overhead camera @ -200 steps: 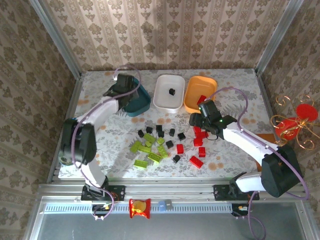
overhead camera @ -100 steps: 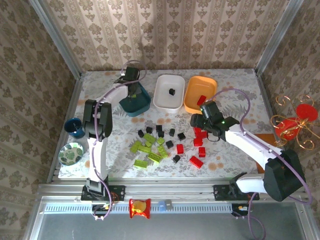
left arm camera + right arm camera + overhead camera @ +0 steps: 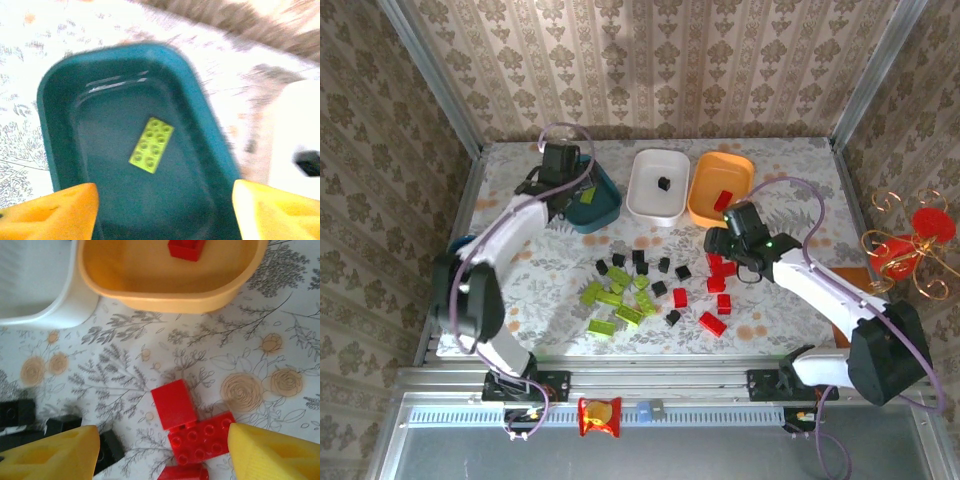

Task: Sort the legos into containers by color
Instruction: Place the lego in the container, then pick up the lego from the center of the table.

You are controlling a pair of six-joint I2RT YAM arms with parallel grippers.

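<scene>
teal tray point(image 3: 46, 97) blurred, red lego point(image 3: 186, 247) cropped (top)

Left arm: reached toward 12 o'clock from its base; left gripper point(image 3: 164, 200) faced down, fingers wide apart, empty. Right arm: reached toward 11 o'clock; right gripper point(image 3: 163, 439) likewise parted, empty.

Overhead camera looks down from behind the tabletop's point(image 3: 770, 160) near edge. Wrist cameras sit close above the teal tray point(image 3: 50, 100) (left) and the red bricks in front of the orange tray point(image 3: 175, 295) (right); the overhead view shares both trays.
</scene>
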